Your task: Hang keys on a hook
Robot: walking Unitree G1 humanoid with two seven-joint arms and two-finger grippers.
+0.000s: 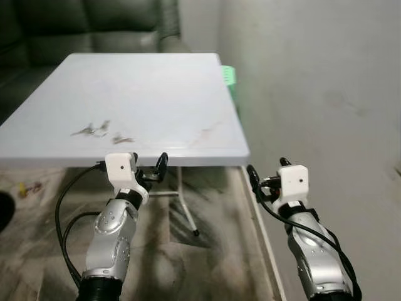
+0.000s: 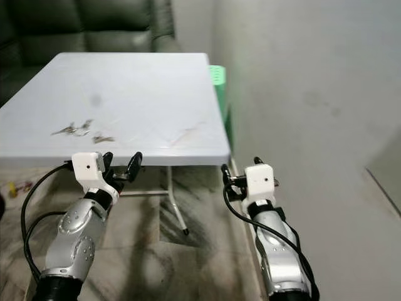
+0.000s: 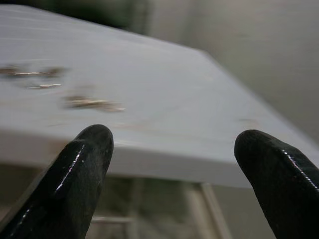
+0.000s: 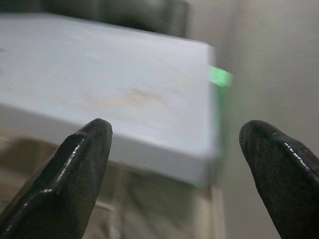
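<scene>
The task has barely begun — the keys (image 1: 100, 132) lie untouched on the white table (image 1: 188, 81), left of centre in the frame. Left gripper (image 1: 150, 170) and right gripper (image 1: 268, 170) hover in front of the table's near edge, fingers apart, empty; no hook is visible.

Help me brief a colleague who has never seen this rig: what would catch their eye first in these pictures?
Probably the big white table ahead, with two small bunches of keys lying near its front left edge. Next, the two silver arms raised before that edge: the left gripper open just short of the keys, the right gripper open off the table's right corner. A dark sofa stands behind.
</scene>
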